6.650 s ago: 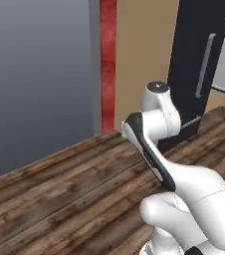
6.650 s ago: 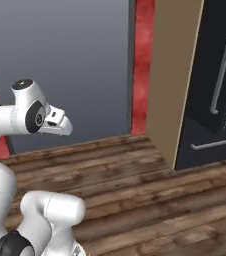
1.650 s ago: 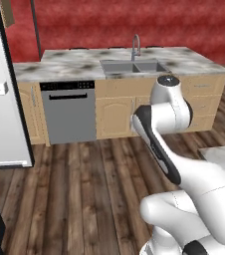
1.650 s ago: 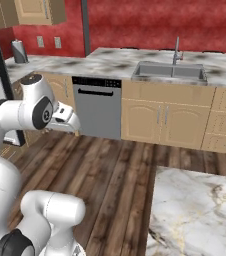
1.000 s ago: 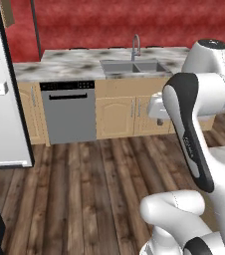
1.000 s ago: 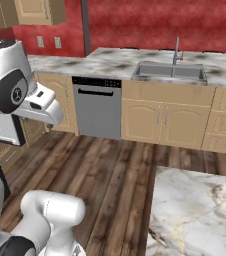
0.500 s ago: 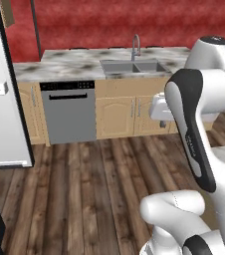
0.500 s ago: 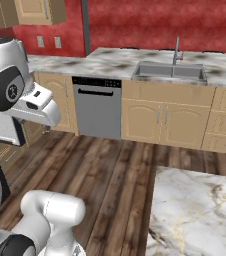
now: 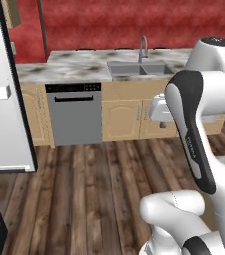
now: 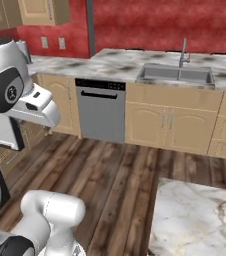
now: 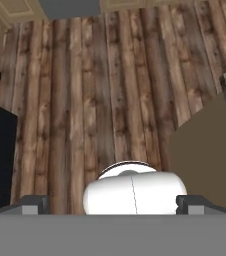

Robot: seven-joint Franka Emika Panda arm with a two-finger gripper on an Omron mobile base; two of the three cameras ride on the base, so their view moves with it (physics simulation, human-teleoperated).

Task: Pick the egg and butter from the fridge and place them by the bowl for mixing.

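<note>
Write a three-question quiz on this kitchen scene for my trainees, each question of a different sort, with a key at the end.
1. True or false: the grey dishwasher stands to the right of the sink in the left base view.
2. What is the floor made of? A) tile B) dark wood planks C) carpet
3. Fill in: in the hand view the gripper points down at the ____.

Key: 1. false; 2. B; 3. floor
</note>
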